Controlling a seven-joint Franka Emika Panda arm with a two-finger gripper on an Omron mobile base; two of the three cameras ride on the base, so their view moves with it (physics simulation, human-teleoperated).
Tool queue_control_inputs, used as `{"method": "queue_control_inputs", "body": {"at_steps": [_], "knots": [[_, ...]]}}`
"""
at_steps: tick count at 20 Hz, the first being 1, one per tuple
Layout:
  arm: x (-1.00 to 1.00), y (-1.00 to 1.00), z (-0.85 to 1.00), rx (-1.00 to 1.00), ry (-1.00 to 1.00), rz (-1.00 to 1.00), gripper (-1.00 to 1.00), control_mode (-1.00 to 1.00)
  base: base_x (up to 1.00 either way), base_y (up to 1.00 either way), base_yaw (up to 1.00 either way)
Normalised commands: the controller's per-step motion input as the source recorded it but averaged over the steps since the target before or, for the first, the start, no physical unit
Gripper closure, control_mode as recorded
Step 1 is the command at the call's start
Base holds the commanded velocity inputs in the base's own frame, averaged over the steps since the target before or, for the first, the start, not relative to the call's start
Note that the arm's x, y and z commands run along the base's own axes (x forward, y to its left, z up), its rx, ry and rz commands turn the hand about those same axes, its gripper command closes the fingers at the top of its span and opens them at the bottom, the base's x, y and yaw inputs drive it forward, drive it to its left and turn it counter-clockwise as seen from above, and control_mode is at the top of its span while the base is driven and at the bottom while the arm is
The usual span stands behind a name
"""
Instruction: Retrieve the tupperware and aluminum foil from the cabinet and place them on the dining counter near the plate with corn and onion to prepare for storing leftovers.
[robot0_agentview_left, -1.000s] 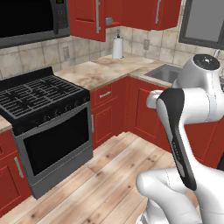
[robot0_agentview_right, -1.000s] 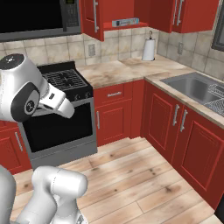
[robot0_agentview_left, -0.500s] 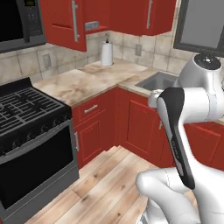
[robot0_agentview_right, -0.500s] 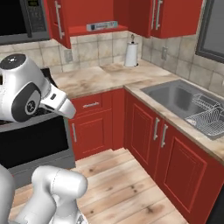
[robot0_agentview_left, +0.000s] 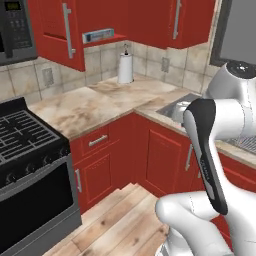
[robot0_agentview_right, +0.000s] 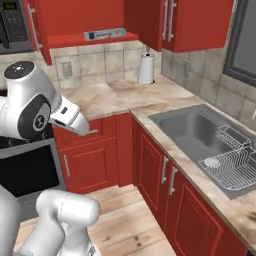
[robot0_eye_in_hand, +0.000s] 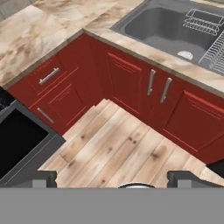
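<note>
The red wall cabinet (robot0_agentview_left: 50, 30) stands open, its door with the silver bar handle swung to the left. On its shelf lies the aluminum foil (robot0_agentview_left: 98, 35), a long narrow box, seen again in the right base view as the foil box (robot0_agentview_right: 105, 34) on the cabinet (robot0_agentview_right: 75, 15) shelf. My gripper (robot0_eye_in_hand: 116, 179) is open and holds nothing; it hangs well below the shelf, looking down at the wooden floor. The tupperware, dining counter, plate, corn and onion are out of view.
A white paper-towel roll (robot0_agentview_left: 125, 67) stands in the counter corner under the cabinet. The black stove (robot0_agentview_left: 25, 165) is at the left. The sink (robot0_agentview_right: 200, 132) with a wire dish rack (robot0_agentview_right: 230, 160) is at the right. Red base cabinets (robot0_eye_in_hand: 131, 83) border the wooden floor (robot0_eye_in_hand: 113, 148).
The whole picture has shifted as the base drove: the stove slid left, and the corner counter, open cabinet and sink came closer. The gripper stays open.
</note>
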Motion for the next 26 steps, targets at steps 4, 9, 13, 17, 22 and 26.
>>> {"method": "queue_control_inputs", "body": {"at_steps": [4,9,13,17,22,26], "knots": [[0.00,0.00,0.00,0.00,0.00,0.00,-1.00,1.00,0.83,0.00,0.35],[0.00,0.00,0.00,0.00,0.00,0.00,-1.00,1.00,0.81,0.00,0.37],[0.00,0.00,0.00,0.00,0.00,0.00,-1.00,1.00,0.78,-0.14,0.30],[0.00,0.00,0.00,0.00,0.00,0.00,-1.00,1.00,0.62,-0.38,0.19],[0.00,0.00,0.00,0.00,0.00,0.00,-1.00,1.00,0.37,-0.53,0.11],[0.00,0.00,0.00,0.00,0.00,0.00,-1.00,1.00,0.37,-0.45,0.08]]}}
